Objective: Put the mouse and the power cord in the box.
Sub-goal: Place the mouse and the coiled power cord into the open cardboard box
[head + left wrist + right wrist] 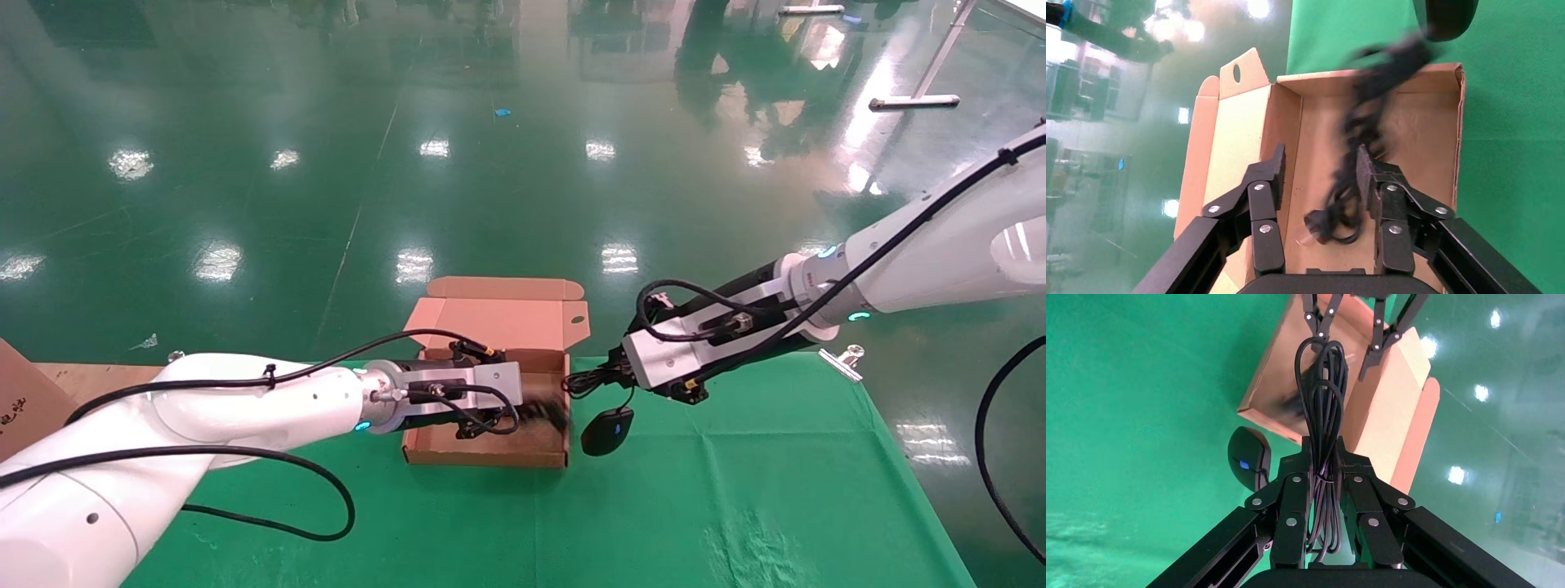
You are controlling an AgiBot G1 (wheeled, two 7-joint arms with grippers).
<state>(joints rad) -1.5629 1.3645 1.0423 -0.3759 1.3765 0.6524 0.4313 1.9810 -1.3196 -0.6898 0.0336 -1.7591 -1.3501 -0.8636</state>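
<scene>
The brown box (482, 457) lies open on the green cloth, its lid (498, 314) folded back. My left gripper (549, 412) (1320, 162) hovers open over the box (1425, 122). The power cord (1346, 196) is a blurred black bundle inside the box, lying between and below the spread fingers. The black mouse (607, 430) (1250, 458) hangs by its cable just outside the box's right wall. My right gripper (601, 377) (1322, 447) is above the mouse, shut on a tied bundle of thin black cable (1321, 386) that leads down to it.
A metal clip (842, 359) sits at the cloth's far right edge. Part of another cardboard carton (20, 400) shows at the far left, beside bare wood (90, 376). Shiny green floor lies beyond the table. The cloth (735, 490) extends to the near right.
</scene>
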